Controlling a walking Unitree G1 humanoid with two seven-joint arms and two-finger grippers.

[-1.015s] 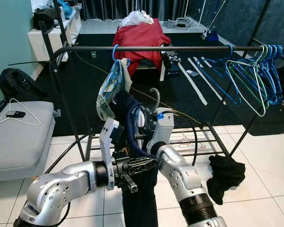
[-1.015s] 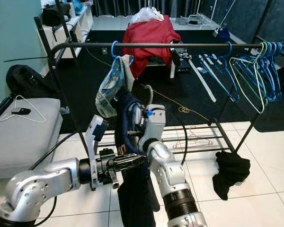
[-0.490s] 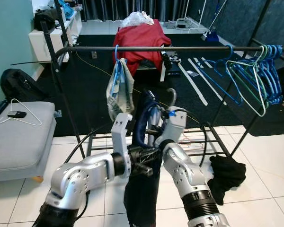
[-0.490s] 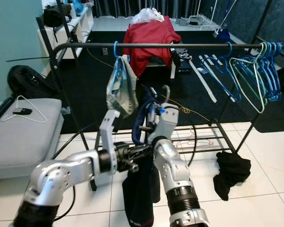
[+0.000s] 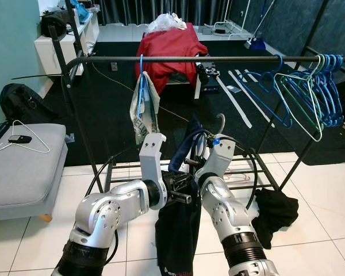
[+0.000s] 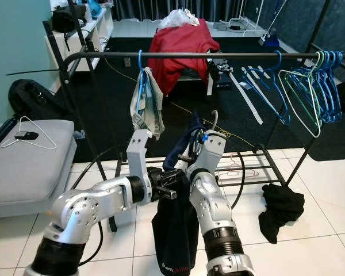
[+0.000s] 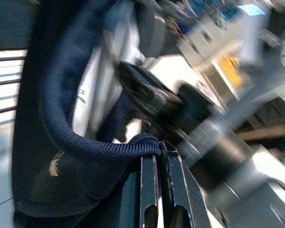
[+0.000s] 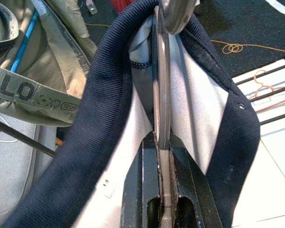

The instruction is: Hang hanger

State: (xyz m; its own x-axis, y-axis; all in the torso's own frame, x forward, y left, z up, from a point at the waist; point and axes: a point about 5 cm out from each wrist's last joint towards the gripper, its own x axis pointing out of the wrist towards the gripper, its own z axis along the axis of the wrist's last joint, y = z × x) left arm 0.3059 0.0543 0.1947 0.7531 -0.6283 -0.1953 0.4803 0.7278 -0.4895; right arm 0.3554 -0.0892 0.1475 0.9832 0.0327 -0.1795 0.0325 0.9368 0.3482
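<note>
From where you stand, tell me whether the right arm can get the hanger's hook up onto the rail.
Probably yes. The right gripper holds the hanger below the rail, and the stretch between the hung grey garment and the blue hangers looks bare.

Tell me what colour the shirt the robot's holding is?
Dark navy blue shirt; the right eye view shows it best.

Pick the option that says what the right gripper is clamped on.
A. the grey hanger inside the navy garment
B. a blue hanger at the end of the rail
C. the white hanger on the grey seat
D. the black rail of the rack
A: in the right wrist view the right gripper is shut on the grey hanger, whose neck rises through the collar of the navy garment.
</note>
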